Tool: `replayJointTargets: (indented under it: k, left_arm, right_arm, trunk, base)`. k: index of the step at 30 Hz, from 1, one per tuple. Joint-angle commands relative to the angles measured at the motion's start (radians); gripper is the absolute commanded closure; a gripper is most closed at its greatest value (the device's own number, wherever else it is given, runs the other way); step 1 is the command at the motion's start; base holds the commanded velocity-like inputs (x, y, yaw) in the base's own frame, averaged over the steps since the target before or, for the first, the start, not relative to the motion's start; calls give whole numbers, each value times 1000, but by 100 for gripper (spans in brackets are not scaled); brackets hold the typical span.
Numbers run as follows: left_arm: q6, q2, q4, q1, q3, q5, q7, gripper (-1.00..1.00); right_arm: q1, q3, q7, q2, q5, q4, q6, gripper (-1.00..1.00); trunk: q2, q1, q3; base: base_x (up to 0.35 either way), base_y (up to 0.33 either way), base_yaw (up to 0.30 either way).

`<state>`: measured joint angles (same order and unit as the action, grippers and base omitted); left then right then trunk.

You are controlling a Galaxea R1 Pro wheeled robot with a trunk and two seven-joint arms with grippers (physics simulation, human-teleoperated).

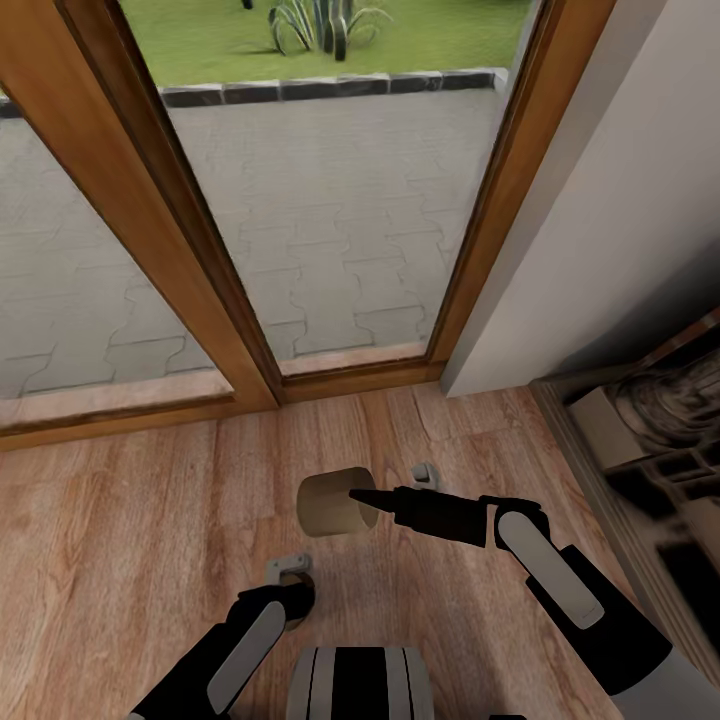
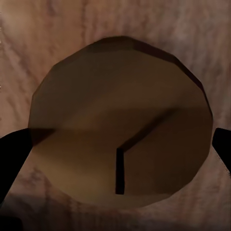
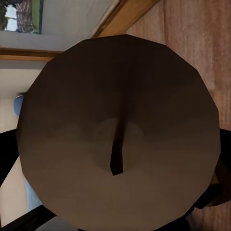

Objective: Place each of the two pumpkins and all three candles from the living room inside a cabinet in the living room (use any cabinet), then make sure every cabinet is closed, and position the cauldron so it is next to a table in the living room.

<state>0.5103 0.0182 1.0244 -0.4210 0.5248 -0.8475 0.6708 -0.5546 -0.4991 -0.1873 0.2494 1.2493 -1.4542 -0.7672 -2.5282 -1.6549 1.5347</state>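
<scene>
My right gripper (image 1: 362, 498) is shut on a candle (image 1: 333, 503), a stubby beige cylinder held on its side above the wooden floor. In the right wrist view this candle's (image 3: 120, 130) round top and dark wick face the camera, with dark fingers (image 3: 7, 154) at its sides. Near the trunk, my left gripper (image 1: 292, 585) is shut on another candle (image 1: 298, 603), mostly hidden under the hand. The left wrist view looks down on that candle's (image 2: 120, 120) top and wick, set between two black fingertips (image 2: 12, 159). The pumpkins and the cauldron are out of view.
A glass door in a wooden frame (image 1: 215, 300) stands straight ahead, with paving and grass outside. A white wall corner (image 1: 580, 250) rises at the right. A dark low unit (image 1: 650, 450) with clutter sits along the right edge. Wooden floor (image 1: 130, 500) lies to the left.
</scene>
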Motion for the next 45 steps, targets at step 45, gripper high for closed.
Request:
replayJointTargets:
  k: [45]
  left_arm:
    - [9,22,11,-1,-11,-9,5,100]
  right_arm:
    - [-1,3,-2,4,2,72,1,100]
  trunk:
    - [4,8,-69]
  base:
    - [0,0,0]
